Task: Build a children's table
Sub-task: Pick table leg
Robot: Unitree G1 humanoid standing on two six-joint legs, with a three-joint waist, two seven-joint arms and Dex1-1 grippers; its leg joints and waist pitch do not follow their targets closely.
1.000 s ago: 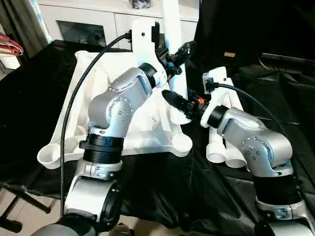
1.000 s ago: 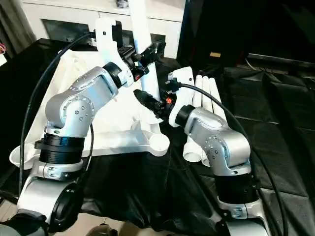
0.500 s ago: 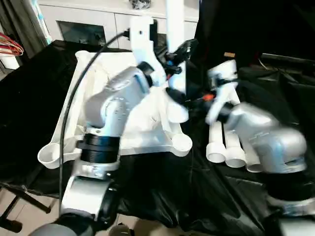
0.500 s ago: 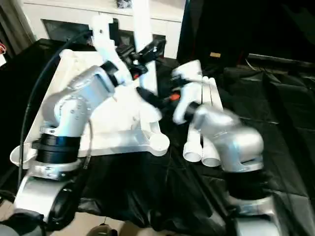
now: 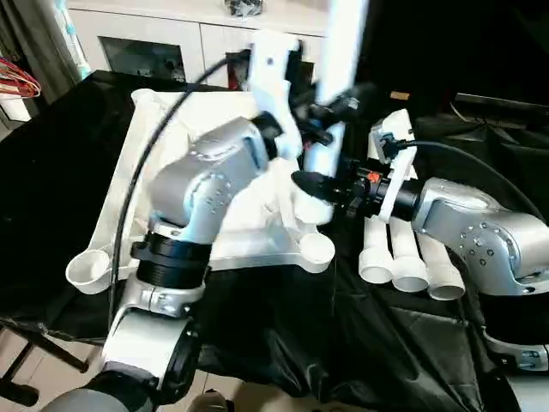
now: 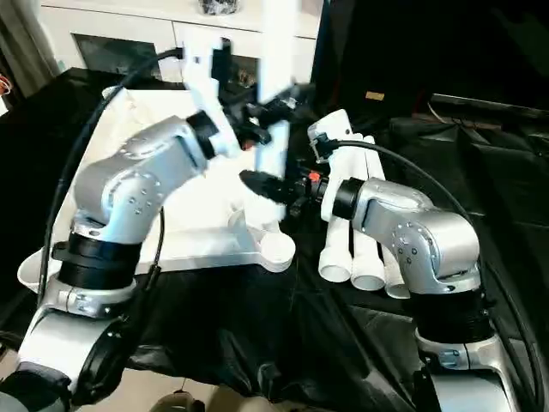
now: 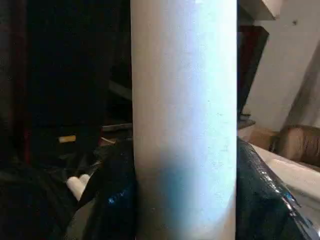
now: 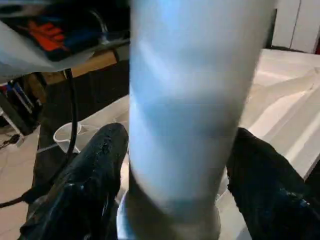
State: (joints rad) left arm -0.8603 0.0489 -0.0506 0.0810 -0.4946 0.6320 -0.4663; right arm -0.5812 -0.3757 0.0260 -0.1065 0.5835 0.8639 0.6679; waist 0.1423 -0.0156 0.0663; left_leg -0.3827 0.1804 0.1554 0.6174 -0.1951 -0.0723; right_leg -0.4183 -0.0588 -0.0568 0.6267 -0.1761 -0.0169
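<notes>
While the left gripper [image 5: 330, 116] is clamping an upright white leg [image 5: 336, 60] above the upturned tabletop [image 5: 184, 154], the right gripper [image 5: 313, 184] is straddling its lower end with fingers [image 8: 85, 180] partly open, beside three spare legs [image 5: 410, 257] lying on black cloth [image 5: 51, 172].

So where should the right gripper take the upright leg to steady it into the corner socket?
Low on the upright leg, just above the tabletop, coming in level from the robot's right side. The shaft is a round tapered tube standing nearly vertical, so fingers either side of it fit best. The left gripper already clamps it higher up, and the right gripper sits at that lower spot with fingers straddling the tube.
</notes>
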